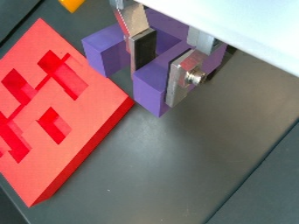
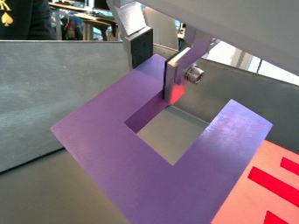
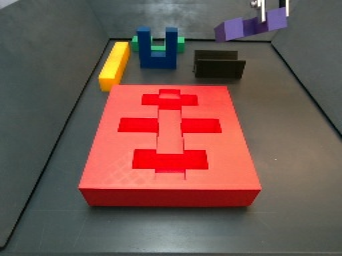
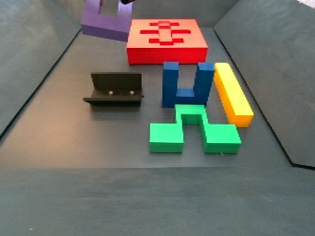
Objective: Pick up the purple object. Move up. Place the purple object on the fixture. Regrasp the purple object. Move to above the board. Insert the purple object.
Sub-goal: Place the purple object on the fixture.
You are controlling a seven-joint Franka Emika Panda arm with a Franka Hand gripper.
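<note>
The purple object (image 1: 149,91) is a U-shaped block, held in the air by one prong. My gripper (image 1: 163,68) is shut on that prong, with one finger inside the slot and the other outside. A wrist view shows the purple object (image 2: 117,149) from close up beneath the gripper (image 2: 160,66). In a side view the purple object (image 3: 241,30) hangs tilted under the gripper (image 3: 270,12), above and beyond the black fixture (image 3: 219,66). The red board (image 3: 201,150) lies nearer the front. The purple object (image 4: 103,25) floats past the fixture (image 4: 120,89), beside the board (image 4: 138,35).
A blue U-shaped block (image 4: 185,85) stands upright between the fixture and a yellow bar (image 4: 231,93). A green piece (image 4: 191,131) lies in front of the blue block. Grey walls enclose the dark floor. In a side view the blue block (image 3: 160,50) and yellow bar (image 3: 115,64) stand behind the board.
</note>
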